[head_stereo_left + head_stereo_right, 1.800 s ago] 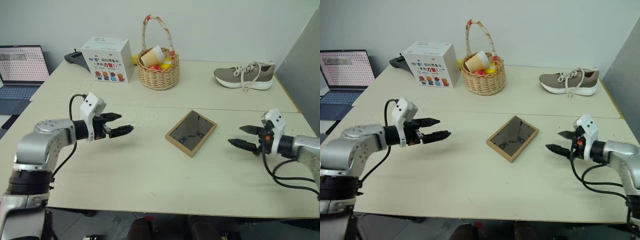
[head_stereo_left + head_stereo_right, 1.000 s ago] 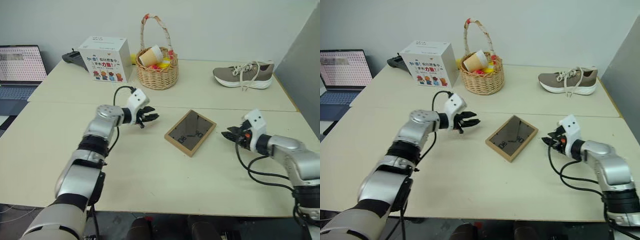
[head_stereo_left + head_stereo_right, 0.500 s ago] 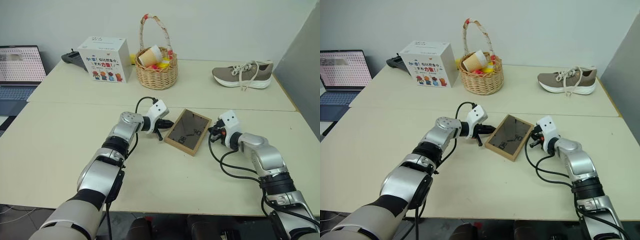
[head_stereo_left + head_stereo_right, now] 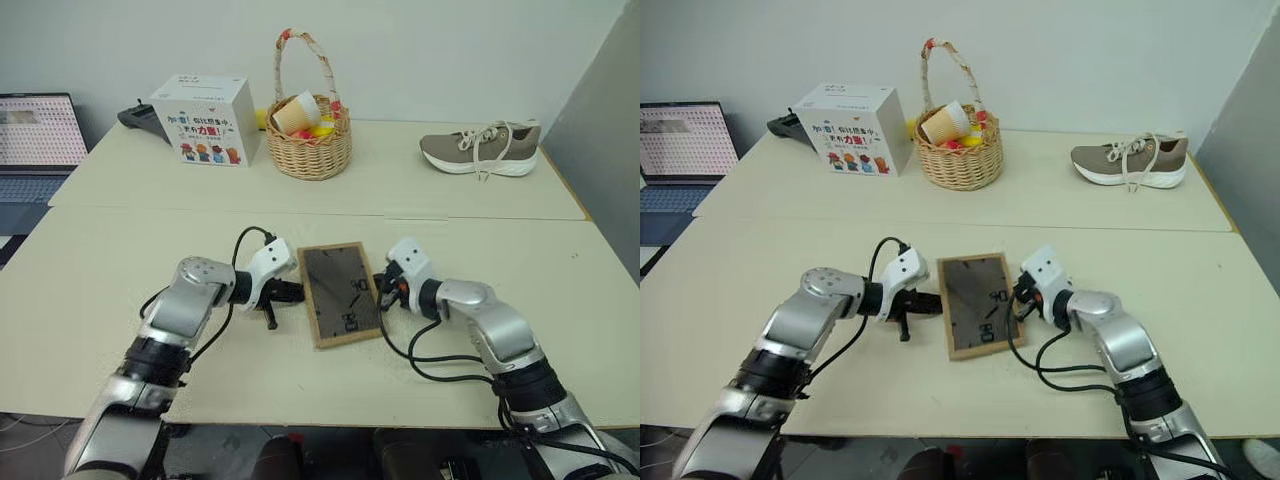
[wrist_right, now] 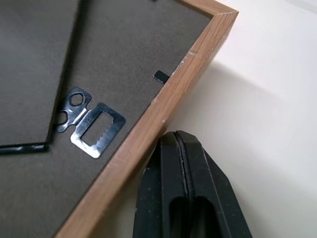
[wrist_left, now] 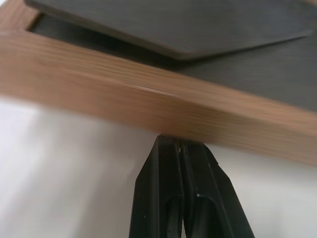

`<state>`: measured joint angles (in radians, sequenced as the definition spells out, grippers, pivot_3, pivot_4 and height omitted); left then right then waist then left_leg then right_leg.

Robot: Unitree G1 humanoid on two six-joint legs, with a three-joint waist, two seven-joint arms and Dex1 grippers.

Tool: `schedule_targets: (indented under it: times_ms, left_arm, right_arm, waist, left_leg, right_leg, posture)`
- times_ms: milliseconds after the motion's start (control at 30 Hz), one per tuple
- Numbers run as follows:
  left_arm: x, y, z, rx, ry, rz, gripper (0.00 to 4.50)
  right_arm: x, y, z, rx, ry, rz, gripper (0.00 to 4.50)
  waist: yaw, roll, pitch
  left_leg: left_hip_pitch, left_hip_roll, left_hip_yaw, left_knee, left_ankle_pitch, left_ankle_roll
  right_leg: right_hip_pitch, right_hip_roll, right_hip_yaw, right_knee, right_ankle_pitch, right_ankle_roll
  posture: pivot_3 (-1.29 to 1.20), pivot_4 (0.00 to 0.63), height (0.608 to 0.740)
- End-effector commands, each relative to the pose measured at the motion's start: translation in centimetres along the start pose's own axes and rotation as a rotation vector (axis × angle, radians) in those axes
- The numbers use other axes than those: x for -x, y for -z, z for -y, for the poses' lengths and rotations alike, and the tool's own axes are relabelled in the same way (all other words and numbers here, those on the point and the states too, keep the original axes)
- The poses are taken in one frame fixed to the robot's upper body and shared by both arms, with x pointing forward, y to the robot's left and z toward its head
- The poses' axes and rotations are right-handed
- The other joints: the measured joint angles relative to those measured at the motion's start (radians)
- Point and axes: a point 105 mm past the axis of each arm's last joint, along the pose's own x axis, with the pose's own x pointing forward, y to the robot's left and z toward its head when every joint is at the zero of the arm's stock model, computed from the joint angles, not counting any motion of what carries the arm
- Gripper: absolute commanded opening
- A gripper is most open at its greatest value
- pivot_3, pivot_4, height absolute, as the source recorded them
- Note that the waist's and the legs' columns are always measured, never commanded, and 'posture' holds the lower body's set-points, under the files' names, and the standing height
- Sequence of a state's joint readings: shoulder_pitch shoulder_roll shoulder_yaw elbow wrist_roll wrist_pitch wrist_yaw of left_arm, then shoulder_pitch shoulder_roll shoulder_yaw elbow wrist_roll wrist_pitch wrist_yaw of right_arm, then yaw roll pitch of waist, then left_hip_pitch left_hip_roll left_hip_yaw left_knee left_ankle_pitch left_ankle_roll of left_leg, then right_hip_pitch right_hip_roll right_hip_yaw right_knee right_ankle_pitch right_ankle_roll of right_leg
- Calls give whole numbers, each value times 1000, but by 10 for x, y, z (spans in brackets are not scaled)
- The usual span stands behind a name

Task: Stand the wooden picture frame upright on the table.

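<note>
Far left, beyond the table (image 4: 120, 250) edge: an open laptop (image 4: 38, 135). Along the back section, left to right: a white printed box (image 4: 205, 120), a wicker basket (image 4: 312, 135) holding a paper cup and coloured items, a grey sneaker (image 4: 480, 150).

On the near section, just in front of the seam, lying flat with its dark back up: the wooden picture frame (image 4: 338, 292). Half a second earlier, set diagonally and a little further back; now turned nearly square to the table edge and drawn closer to the robot.

Pressed against the frame's left long edge: the left gripper (image 6: 179, 148), fingers together, tips touching the wood border, nothing clamped between them. Previously already closed and further forward, at the frame's far-left corner.

Against the frame's right long edge: the right gripper (image 5: 182, 141), fingers likewise closed together, tips beside the border near a corner, close to a metal sawtooth hanger (image 5: 88, 124) on the backing. Earlier, further right, short of the frame.
</note>
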<state>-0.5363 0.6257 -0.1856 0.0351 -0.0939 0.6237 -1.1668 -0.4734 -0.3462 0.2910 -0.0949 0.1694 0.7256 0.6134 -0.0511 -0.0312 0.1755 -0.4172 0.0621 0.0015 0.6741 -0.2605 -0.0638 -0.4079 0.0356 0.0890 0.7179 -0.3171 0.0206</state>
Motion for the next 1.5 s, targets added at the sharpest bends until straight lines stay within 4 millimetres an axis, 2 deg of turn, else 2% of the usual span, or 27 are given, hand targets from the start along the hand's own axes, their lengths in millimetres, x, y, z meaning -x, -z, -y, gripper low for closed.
schedule_targets:
  times_ms: [33,167,300,333,533,633,767,933,1000,1067,1200,1367,1500]
  left_arm:
    - [25,-6,-5,-27,-71,-3,54]
    - [54,25,-7,-24,-124,-98,54]
    - [71,46,8,59,-78,-148,54]
    - [75,46,12,104,-75,-132,413]
    - [87,19,64,566,159,54,1529]
    - [91,25,76,868,232,116,2205]
    - [82,39,76,1010,218,170,2951]
    - [57,48,80,1104,192,200,3969]
    - [40,50,83,1154,198,218,4393]
    - [26,53,93,1181,211,195,4461]
    - [10,53,103,1204,235,180,4461]
    - [1,47,109,1191,270,175,4461]
    - [0,50,100,1181,207,172,4461]
  right_arm:
    - [6,-6,-1,85,-10,8,0]
    - [29,3,23,124,34,-31,0]
    - [44,8,34,119,51,-45,0]
    - [47,9,36,114,53,-44,0]
    - [51,6,25,97,-56,-1,0]
    - [44,7,14,93,-111,6,0]
    - [32,8,-1,94,-147,16,0]
    - [24,7,-17,85,-193,26,0]
    - [20,7,-24,78,-216,27,0]
    - [18,5,-30,78,-238,28,0]
    - [13,-4,-36,69,-245,48,0]
    - [10,-9,-38,55,-236,54,0]
    - [15,-4,-33,48,-211,40,0]
  waist:
    - [1,0,0]
    - [2,0,0]
    - [4,0,0]
    - [3,0,0]
    - [-1,0,1]
    - [-4,0,1]
    - [-5,0,0]
    - [-1,0,0]
    - [1,1,0]
    - [3,1,-2]
    - [4,7,-11]
    - [20,10,-16]
    - [22,10,-16]
  left_leg:
    - [0,0,0,1,0,0]
    - [1,0,0,0,0,0]
    - [1,0,1,0,0,0]
    - [1,0,1,1,0,0]
    - [1,1,1,1,-1,1]
    - [1,0,0,0,-1,1]
    - [1,1,-2,1,-1,1]
    - [2,1,-5,1,-1,1]
    - [1,1,-5,1,-1,0]
    - [2,0,-5,1,-1,0]
    - [3,-1,-4,1,-1,0]
    - [3,-3,-3,1,-1,0]
    - [3,-3,-2,1,-1,0]
  right_leg:
    - [0,0,0,0,0,0]
    - [1,0,1,-1,0,0]
    - [1,-1,0,-1,0,0]
    - [1,0,0,-1,0,0]
    - [1,0,-1,-1,0,0]
    - [1,0,-1,-1,0,0]
    - [1,0,-1,-1,0,0]
    - [2,-4,-1,0,0,0]
    - [2,-4,-1,-1,0,0]
    - [3,-4,-1,-1,0,0]
    - [4,-4,-1,-1,0,0]
    - [5,-4,0,-2,0,0]
    - [5,-4,0,-3,0,0]
  posture:
    - [0,150,740]
    - [0,150,740]
    - [0,150,740]
    - [0,150,740]
    - [0,150,740]
    - [0,150,740]
    - [0,150,740]
    - [0,150,740]
    - [0,150,740]
    - [0,150,740]
    - [0,150,740]
    - [0,150,740]
    - [0,150,740]
